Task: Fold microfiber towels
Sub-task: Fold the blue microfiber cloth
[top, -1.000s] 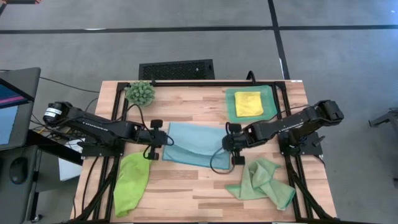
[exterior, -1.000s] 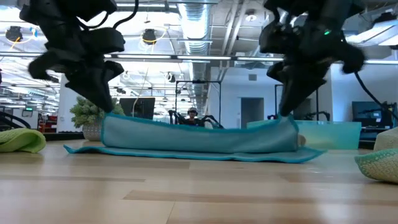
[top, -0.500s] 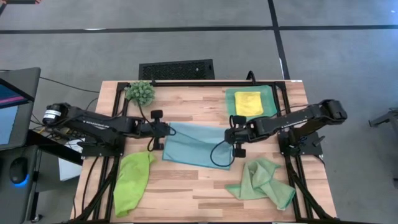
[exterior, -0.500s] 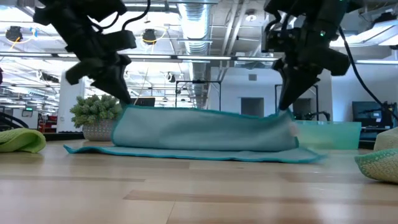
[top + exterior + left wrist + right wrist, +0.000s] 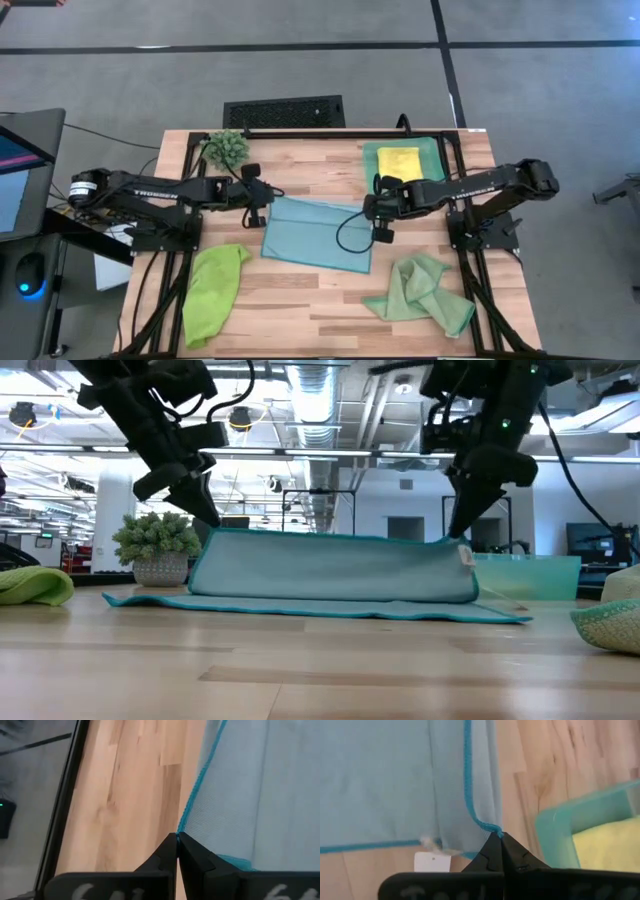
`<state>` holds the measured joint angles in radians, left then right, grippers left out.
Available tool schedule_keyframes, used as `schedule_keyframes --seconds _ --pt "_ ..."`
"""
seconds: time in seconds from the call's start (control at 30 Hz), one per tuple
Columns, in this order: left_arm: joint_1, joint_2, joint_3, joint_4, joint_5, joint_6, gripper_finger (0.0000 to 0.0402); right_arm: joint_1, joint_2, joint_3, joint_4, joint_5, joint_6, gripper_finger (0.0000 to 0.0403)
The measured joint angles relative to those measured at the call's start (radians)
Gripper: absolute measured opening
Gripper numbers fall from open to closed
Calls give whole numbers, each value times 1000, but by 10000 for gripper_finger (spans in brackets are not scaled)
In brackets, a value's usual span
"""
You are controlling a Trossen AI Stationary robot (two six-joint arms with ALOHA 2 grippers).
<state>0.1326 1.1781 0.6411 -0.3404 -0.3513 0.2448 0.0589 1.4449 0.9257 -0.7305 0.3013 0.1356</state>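
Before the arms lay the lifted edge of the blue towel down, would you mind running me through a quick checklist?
1. Left gripper pinching a corner of the blue towel: ok, shut on the hem.
2. Right gripper pinching the other corner: ok, shut on the hem.
3. Lifted edge level between the grippers: ok, near level in the low view.
4. Lower layer flat on the table: ok.
5. Teal tray with the yellow towel apart from the fold: ok, though close to the right gripper.
6. Edges will line up: cannot tell.
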Motion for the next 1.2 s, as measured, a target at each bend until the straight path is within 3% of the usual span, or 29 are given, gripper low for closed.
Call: schedule_keyframes --seconds 0.1,0.27,0.53,0.8,1.0,1.2 --pt "-3 -11 0 -13 39 1 0 24 -17 0 10 -14 27 0" --pt "-52 -28 1 -79 269 -43 0 115 -41 1 21 -159 93 0" --pt "-174 -13 -10 -120 237 -134 0 225 14 0 103 -199 221 0" --pt "-207 -19 -4 -132 154 -141 0 256 85 -1 151 -215 265 0" --pt "-220 -19 60 -198 167 -126 0 288 72 1 204 -263 300 0" --pt "-268 -15 46 -197 190 -184 0 327 89 1 232 -296 345 0"
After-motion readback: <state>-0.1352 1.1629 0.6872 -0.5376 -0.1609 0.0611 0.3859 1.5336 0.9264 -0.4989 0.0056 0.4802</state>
